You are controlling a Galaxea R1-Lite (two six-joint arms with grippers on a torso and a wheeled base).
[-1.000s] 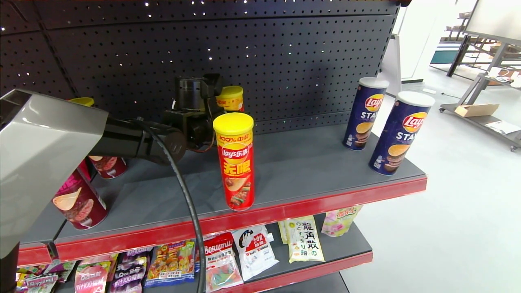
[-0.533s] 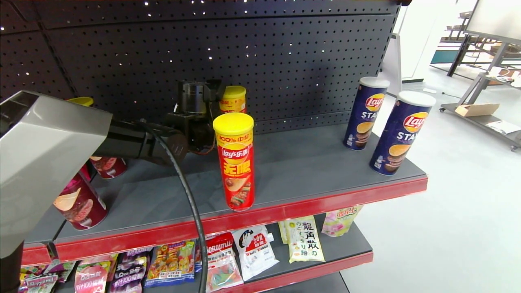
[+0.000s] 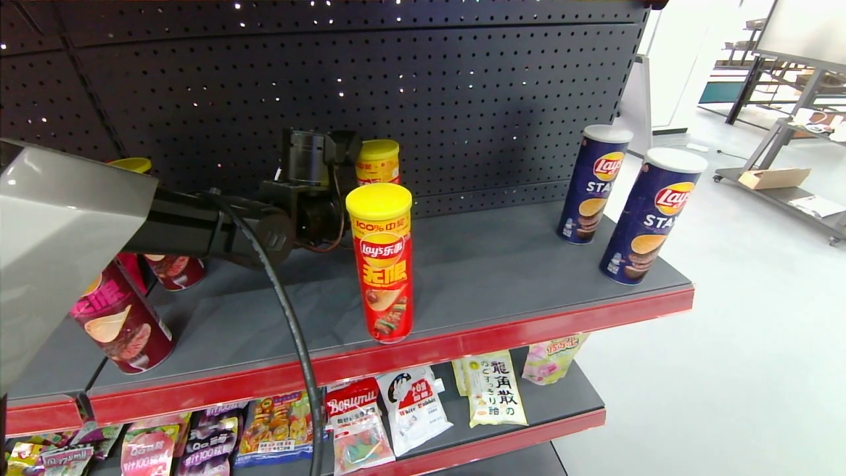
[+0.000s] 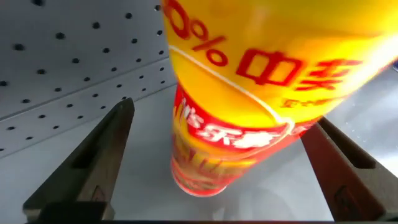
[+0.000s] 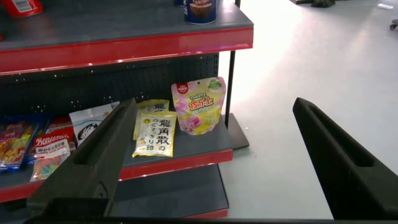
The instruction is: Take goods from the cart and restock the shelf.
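The left pincer (image 4: pixel 221 118), released, straddles the rear can (image 3: pixel 377 160), which stands behind its twin (image 3: pixel 383 264), probably to deepen the shelf (image 3: pixel 515 271) row. The right pincer (image 5: pixel 214 106) gapes empty.

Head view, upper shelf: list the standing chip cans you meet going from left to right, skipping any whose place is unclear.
front maroon can → front red can with yellow lid → farther blue can → nearer blue can

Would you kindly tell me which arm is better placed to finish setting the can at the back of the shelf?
Left, probably: the left gripper straddles that can, fingers open on either side. The right gripper hangs empty and open down by the lower shelf, facing the snack bags.
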